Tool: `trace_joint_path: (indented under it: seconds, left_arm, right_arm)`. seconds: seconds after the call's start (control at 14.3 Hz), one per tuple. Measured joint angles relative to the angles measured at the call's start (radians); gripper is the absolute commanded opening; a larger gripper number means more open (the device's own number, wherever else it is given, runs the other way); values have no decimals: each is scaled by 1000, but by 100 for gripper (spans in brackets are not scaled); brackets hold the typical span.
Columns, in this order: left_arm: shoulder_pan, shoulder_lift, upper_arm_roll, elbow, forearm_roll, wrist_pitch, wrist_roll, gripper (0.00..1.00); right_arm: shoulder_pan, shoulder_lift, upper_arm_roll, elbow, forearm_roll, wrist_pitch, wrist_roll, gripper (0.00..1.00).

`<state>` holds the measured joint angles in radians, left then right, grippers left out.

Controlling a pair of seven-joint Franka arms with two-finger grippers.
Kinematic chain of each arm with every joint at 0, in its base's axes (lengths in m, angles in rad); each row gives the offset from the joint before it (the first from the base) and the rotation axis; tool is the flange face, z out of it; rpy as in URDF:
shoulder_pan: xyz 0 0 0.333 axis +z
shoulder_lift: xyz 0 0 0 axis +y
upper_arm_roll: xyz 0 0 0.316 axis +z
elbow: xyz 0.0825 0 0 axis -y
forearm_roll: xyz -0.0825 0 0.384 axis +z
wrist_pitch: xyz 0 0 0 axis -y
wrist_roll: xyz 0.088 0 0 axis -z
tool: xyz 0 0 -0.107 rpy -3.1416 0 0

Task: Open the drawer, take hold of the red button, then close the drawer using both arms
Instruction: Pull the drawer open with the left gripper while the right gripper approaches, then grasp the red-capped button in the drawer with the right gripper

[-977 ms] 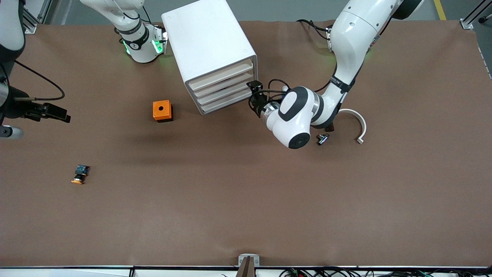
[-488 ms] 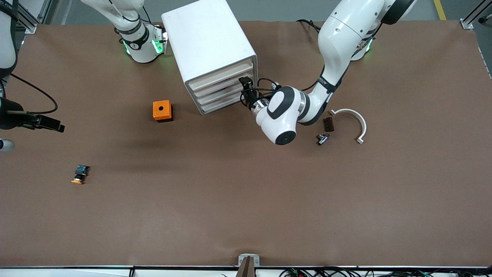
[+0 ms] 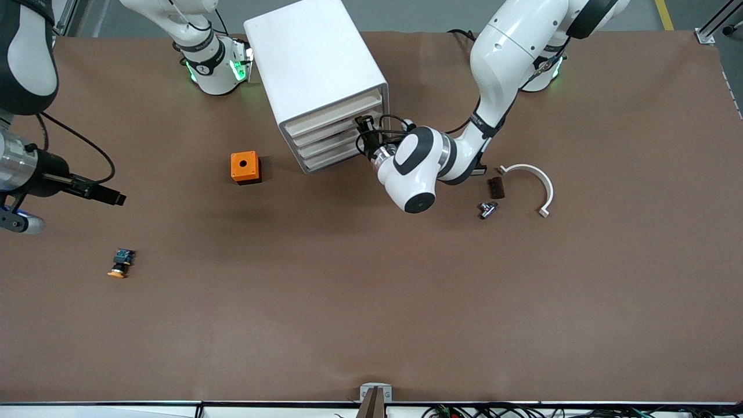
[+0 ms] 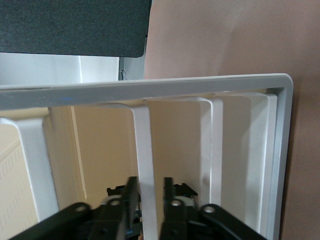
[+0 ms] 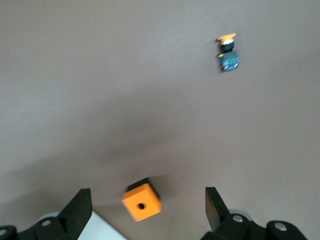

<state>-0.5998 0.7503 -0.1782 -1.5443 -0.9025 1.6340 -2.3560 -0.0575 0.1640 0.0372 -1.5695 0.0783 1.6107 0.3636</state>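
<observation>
The white cabinet stands near the robots' bases, its four cream drawer fronts all pushed in. My left gripper is at a middle drawer front. In the left wrist view its fingers stand a little apart on either side of a white drawer lip, with a narrow gap showing on one side. My right gripper is open and empty, up over the bare table at the right arm's end; it also shows in the right wrist view. The red-capped button is hidden.
A small orange box with a hole sits beside the cabinet. An orange-yellow capped button lies nearer the front camera. A white curved piece, a dark block and a small metal part lie by the left arm.
My left gripper has moved in toward the cabinet until its fingers straddle a drawer lip. My right gripper has shifted a little toward the table's middle.
</observation>
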Motion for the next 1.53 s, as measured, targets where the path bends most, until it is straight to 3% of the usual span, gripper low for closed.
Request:
trace_joint_path:
  seconds: [0.28,0.84,0.91,0.98,1.05,1.53]
  left_arm:
    - [0,0,21,13,-4,-1,-11,0]
    - [7,24,184,150,1,-10,44,0]
    - [7,26,190,158,1,-10,56,26]
    - [8,28,194,163,1,-9,66,77]
    - [10,30,195,173,0,6,78,100]
    - [79,35,210,239,0,26,98,100]
  right_arm:
    - [96,0,4,5,20,6,246,100]
    - [386,3,8,0,20,74,785,100]
    - [418,6,8,-6,20,95,848,100]
    - [451,11,8,-17,20,124,913,100]
    - [484,19,8,-30,20,155,976,100]
    - [679,131,7,-94,-22,324,1374,100]
